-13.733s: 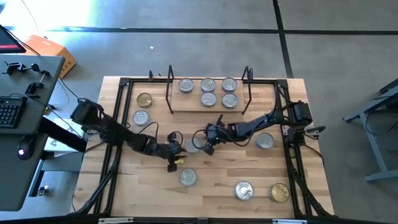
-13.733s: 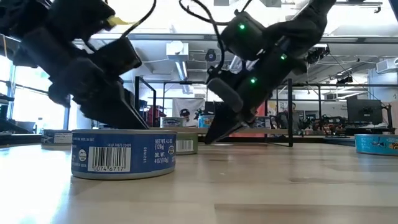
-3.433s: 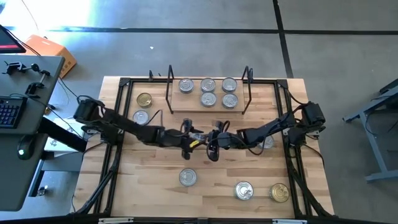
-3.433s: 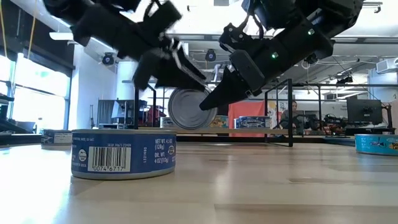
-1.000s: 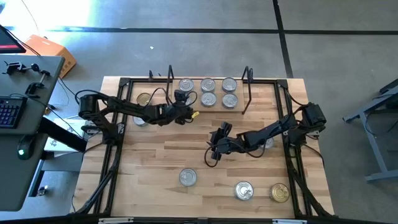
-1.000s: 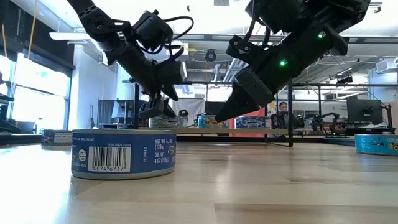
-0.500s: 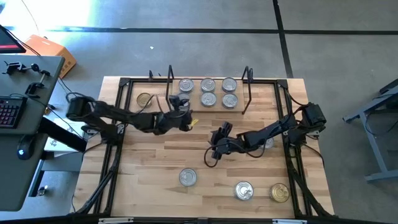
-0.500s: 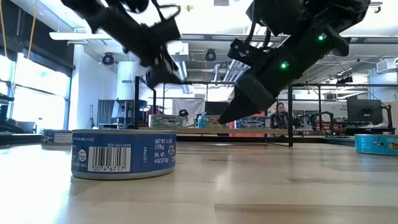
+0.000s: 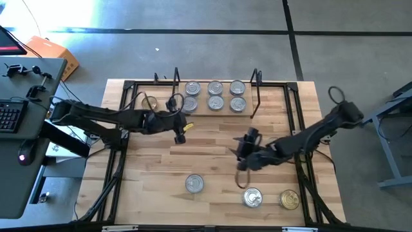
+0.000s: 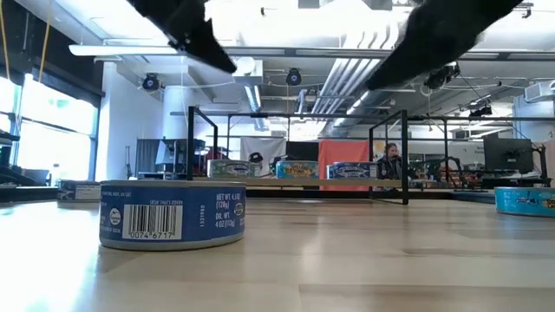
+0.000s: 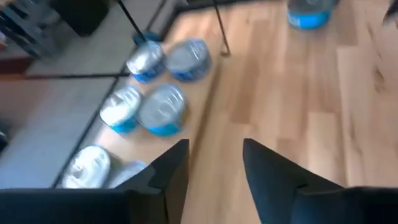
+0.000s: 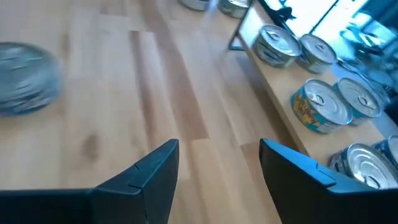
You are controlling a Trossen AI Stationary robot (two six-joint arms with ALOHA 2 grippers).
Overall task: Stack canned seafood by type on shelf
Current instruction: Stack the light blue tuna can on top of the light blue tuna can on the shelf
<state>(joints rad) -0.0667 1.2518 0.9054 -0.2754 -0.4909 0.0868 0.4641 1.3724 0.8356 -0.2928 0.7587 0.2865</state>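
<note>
Six silver-lidded tins (image 9: 215,95) sit in two rows on the shelf (image 9: 212,111), a light-wood plank at the far side of the tabletop (image 9: 212,161) with a black wire upright (image 9: 176,90) at each end. A gold-lidded tin (image 9: 149,103) lies on the tabletop just outside the shelf's left upright.

Both arms are above bare wood and neither holds a tin. The left gripper (image 9: 181,131) hangs just in front of the shelf's left end; in its wrist view the two dark fingers (image 11: 171,177) stand apart with only wood between them, and the shelf tins (image 11: 163,107) lie a little way ahead. The right gripper (image 9: 239,160) is over the middle of the tabletop, nearer the front, its fingers (image 12: 149,171) spread with nothing in the gap; its wrist view looks across the planks to the row of shelf tins (image 12: 323,102) and one blurred tin (image 12: 25,78) off to the side.

Three more tins rest near the front edge: a silver-lidded tin (image 9: 194,184) left of centre, a second silver-lidded tin (image 9: 252,197) close below the right gripper, and a second gold-lidded tin (image 9: 290,200) just beside that one. The low view shows the front tin as a blue can with a barcode label (image 10: 172,215); the arms show only as dark shapes along its upper edge.
</note>
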